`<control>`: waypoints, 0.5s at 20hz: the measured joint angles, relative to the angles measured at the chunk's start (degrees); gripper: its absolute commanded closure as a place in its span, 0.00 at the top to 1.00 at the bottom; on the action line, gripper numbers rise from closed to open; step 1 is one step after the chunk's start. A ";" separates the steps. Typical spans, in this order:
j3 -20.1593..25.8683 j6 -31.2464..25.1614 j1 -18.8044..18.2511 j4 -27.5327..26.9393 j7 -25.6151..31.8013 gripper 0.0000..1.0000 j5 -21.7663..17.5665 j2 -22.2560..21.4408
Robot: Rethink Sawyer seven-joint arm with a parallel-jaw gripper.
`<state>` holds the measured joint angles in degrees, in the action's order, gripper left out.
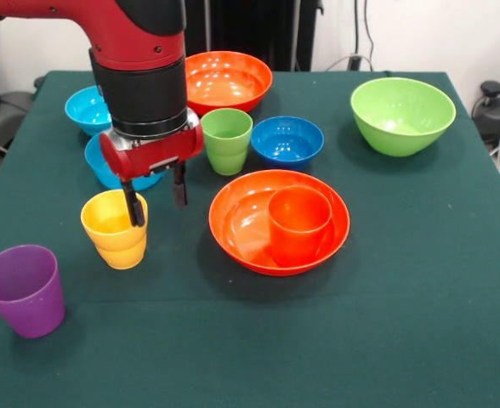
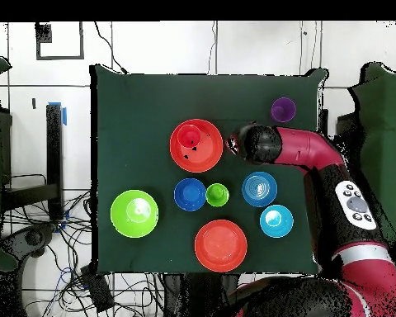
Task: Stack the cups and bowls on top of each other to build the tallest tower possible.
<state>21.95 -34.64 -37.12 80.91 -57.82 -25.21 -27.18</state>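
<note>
Two dark fingers (image 1: 133,206) hang spread apart from the red gripper (image 1: 156,201), holding nothing: one dips at the right rim of the yellow cup (image 1: 115,229), seemingly just inside the mouth, while the other stands clear of the cup on the side toward the orange bowls. So the cup lies below and slightly to one side of the gap between the fingers, upright, its long axis vertical and its mouth open upward; a pinch on the rim wall looks the likelier grasp, though whether that finger touches the plastic I cannot tell. Just behind the gripper, partly hidden by it, sits a light blue bowl (image 1: 105,168), and a second light blue bowl (image 1: 86,109) lies farther back. The green cup (image 1: 227,139) stands upright near the wrist's other side, with the small dark blue bowl (image 1: 286,140) just beside it. Nearer the camera, the orange cup (image 1: 299,223) already stands inside a large orange bowl (image 1: 241,223), the only stacking done so far. The other large orange bowl (image 1: 227,81) sits at the far edge, the lime green bowl (image 1: 402,114) well apart at a far corner, and the purple cup (image 1: 23,289) alone at a near corner of the green table (image 1: 403,323). The overhead view hides the yellow cup under the arm (image 2: 304,149).
</note>
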 measured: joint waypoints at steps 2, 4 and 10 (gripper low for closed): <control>-0.17 0.00 0.00 -0.01 0.00 1.00 0.00 -0.01; -0.26 0.00 -0.01 -0.01 0.00 1.00 0.00 -0.01; -0.31 0.00 0.01 -0.19 0.00 1.00 0.00 -0.01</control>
<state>21.64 -34.64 -37.12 80.72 -57.82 -25.21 -27.18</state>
